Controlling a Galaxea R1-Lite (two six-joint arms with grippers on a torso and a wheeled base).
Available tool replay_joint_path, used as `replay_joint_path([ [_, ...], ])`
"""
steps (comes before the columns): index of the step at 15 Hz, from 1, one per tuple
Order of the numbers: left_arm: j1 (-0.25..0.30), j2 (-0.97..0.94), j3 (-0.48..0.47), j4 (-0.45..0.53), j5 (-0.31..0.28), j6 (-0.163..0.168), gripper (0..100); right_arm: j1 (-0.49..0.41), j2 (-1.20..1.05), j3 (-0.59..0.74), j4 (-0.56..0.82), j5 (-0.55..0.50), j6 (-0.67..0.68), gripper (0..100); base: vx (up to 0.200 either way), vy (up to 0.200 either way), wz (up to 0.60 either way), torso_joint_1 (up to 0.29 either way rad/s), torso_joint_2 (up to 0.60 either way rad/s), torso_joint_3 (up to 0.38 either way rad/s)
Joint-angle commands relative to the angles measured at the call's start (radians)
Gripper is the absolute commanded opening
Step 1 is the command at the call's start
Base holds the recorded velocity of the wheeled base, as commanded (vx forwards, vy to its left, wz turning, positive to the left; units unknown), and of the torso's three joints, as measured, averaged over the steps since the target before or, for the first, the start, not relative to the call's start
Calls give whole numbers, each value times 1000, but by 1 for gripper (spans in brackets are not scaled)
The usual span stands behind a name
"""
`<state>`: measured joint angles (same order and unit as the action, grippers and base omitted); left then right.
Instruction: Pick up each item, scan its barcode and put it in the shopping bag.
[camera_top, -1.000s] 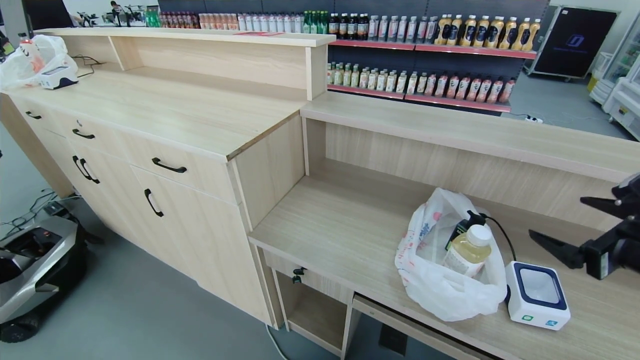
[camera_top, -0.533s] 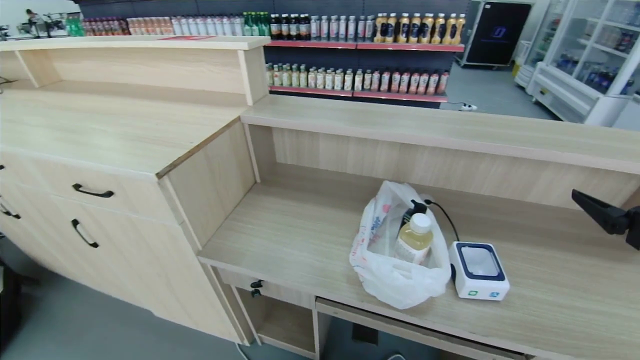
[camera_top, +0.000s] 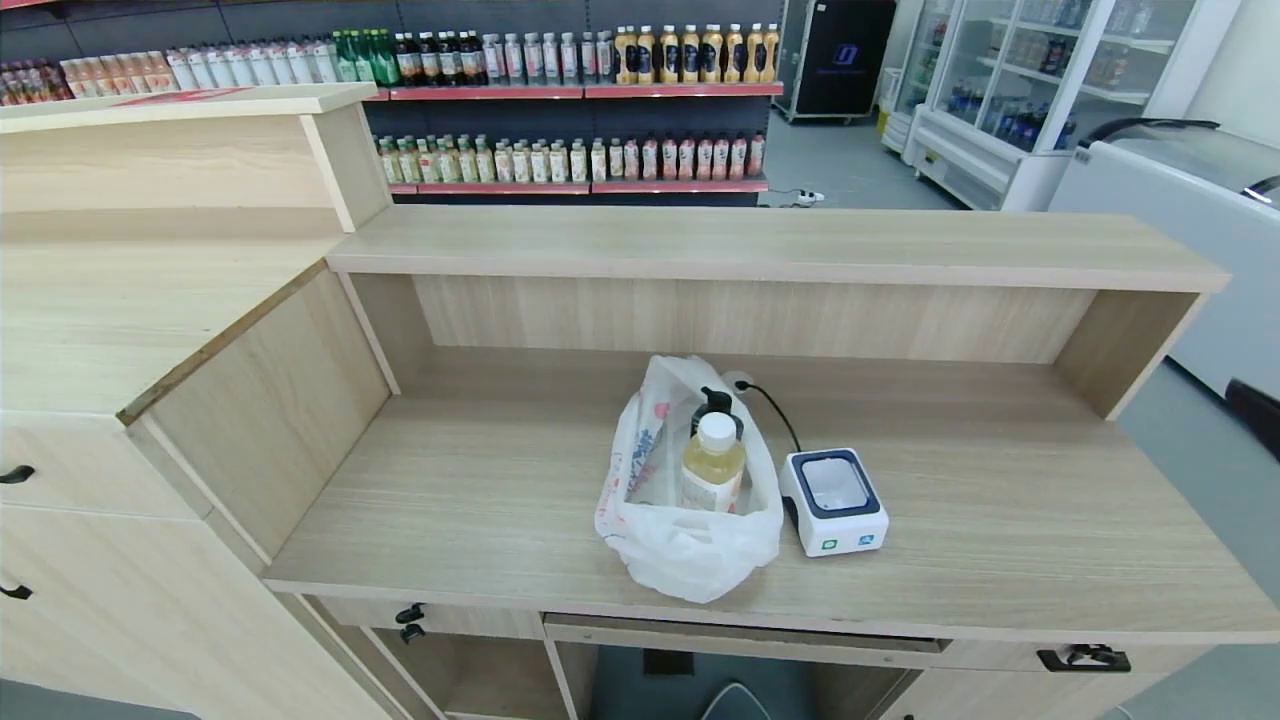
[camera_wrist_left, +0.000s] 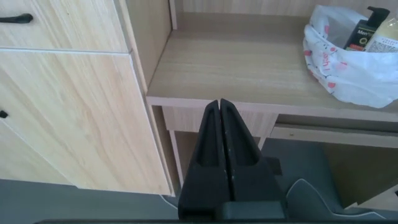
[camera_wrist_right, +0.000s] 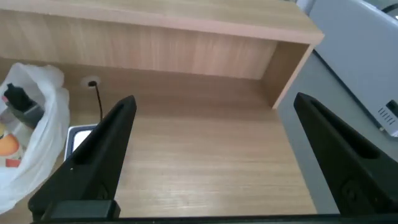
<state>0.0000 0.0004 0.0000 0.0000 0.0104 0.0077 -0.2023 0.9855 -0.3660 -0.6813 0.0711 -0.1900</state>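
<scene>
Looking down at one pale wooden counter (camera_top: 480, 500), I am seeing one white shopping bag (camera_top: 690, 555) carrying red print too small to read. Two bottles are standing in it: one yellow juice bottle (camera_top: 713, 470) with a white cap and pale label, and one dark pump bottle (camera_top: 712, 405) behind it. One white scanner (camera_top: 833, 500) is sitting just beside the bag, trailing one black cable (camera_top: 775, 410). My left gripper (camera_wrist_left: 222, 124) is pressing its fingers together, with the bag ahead and higher. My right gripper (camera_wrist_right: 214, 102) is spreading wide above the counter, with bag and scanner lying to its left.
</scene>
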Motion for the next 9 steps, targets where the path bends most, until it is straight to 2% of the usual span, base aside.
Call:
replay_joint_path([
  [1,0,0,0,0,0,0,0,-2,-194,185,5,-22,17,100,0,0,0,0,0,0],
  [4,0,0,0,0,0,0,0,21,-369,366,51,-28,27,100,0,0,0,0,0,0],
  [5,0,0,0,0,0,0,0,26,-427,366,101,-31,35,100,0,0,0,0,0,0],
  [6,0,0,0,0,0,0,0,75,-541,366,258,-39,57,100,0,0,0,0,0,0],
  [9,0,0,0,0,0,0,0,173,-851,366,575,-119,96,100,0,0,0,0,0,0],
])
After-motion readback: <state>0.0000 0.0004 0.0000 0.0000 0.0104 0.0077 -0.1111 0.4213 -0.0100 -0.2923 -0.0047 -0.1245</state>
